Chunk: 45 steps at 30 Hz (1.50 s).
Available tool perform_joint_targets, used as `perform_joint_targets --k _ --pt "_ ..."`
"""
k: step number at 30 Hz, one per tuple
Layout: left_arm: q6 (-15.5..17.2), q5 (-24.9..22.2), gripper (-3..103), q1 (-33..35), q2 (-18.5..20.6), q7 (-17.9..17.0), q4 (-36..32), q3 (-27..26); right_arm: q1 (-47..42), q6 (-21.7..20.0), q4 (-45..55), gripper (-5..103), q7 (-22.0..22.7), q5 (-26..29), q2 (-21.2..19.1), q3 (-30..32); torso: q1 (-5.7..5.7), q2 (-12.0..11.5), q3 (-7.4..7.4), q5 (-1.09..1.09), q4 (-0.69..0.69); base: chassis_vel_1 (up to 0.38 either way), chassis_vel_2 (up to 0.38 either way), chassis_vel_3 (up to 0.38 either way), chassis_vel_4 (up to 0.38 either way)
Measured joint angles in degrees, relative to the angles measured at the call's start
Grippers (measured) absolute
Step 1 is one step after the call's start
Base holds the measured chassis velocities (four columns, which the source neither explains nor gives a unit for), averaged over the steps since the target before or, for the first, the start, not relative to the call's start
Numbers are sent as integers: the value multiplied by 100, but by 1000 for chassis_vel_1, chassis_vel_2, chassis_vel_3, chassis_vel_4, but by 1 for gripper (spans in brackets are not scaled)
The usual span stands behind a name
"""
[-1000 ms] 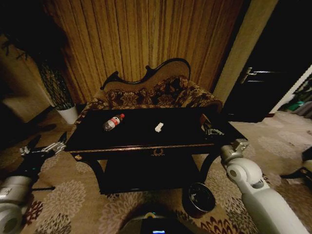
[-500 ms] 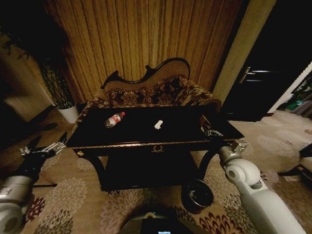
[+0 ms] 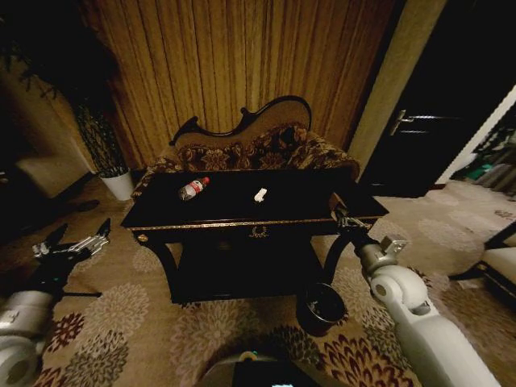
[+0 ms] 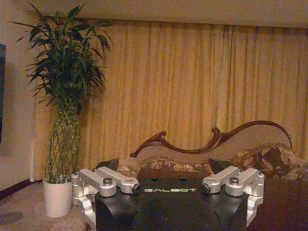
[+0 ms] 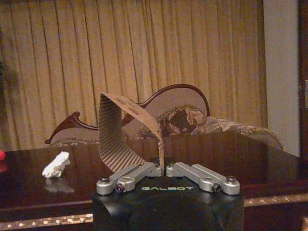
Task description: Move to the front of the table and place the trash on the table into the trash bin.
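The black table (image 3: 226,211) with gold trim stands in front of me. On it lie a clear bottle (image 3: 192,189) with a red label and a small white scrap (image 3: 260,194) (image 5: 56,164). My right gripper (image 3: 341,216) (image 5: 161,167) is at the table's front right corner, shut on a curled tan cardboard piece (image 3: 334,201) (image 5: 118,132) that stands up from its fingers. The dark round trash bin (image 3: 320,308) sits on the carpet below, near the table's right leg. My left gripper (image 3: 74,240) (image 4: 163,169) hangs open and holds nothing, left of the table and well away from it.
A floral sofa (image 3: 266,149) with a curved dark frame stands close behind the table, with curtains (image 3: 234,64) behind it. A tall plant in a white pot (image 3: 119,184) (image 4: 57,197) stands at the far left. A dark door (image 3: 435,121) is on the right. Patterned carpet (image 3: 137,306) surrounds the table.
The whole head view has shifted: table and bin sit higher and slightly smaller, so the camera moved. The right gripper still holds the cardboard at the table's right corner. The left arm is unchanged.
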Motion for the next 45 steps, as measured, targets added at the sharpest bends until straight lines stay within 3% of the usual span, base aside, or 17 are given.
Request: perform_joint_targets --k 10,18,20,25,29,31,37,40,45 --pt "0 7 100 3 -19 0 -59 15 -23 52 -196 0 -13 -242 193 -153 -2 2 -2 0 2 88 -94 -94 98" --pt "0 7 100 4 -50 2 -96 20 -210 -87 -1093 0 -331 -582 423 -322 3 -1 1 1 0 0 0 0 0" --pt "1 10 100 -1 -94 3 -144 30 -180 101 -2098 0 -776 -1025 634 -459 3 -1 1 2 0 0 0 0 0" --pt "2 11 100 5 -122 12 -180 18 94 428 -3351 0 -1050 -1466 888 -598 1 0 0 0 0 0 0 0 0" --pt "2 10 100 9 -127 15 -180 7 459 687 -4316 0 -1031 -1651 1073 -682 1 -1 0 0 0 0 0 0 0" --pt "2 11 100 10 -128 16 -182 7 816 930 -4946 0 -818 -1740 1170 -724 1 -1 0 2 0 0 0 0 0" --pt "4 11 100 34 -140 19 -184 8 1470 1289 -6107 0 -621 -2099 1194 -685 1 -1 0 0 1 0 0 0 0" --pt "4 11 100 41 -176 27 -184 14 1644 1597 -6575 0 -622 -2526 1179 -657 1 -1 0 0 0 0 0 0 0" --pt "4 30 100 44 -224 48 -184 65 1736 1648 -6758 0 -624 -2503 1183 -656 1 0 0 0 0 0 0 0 0"
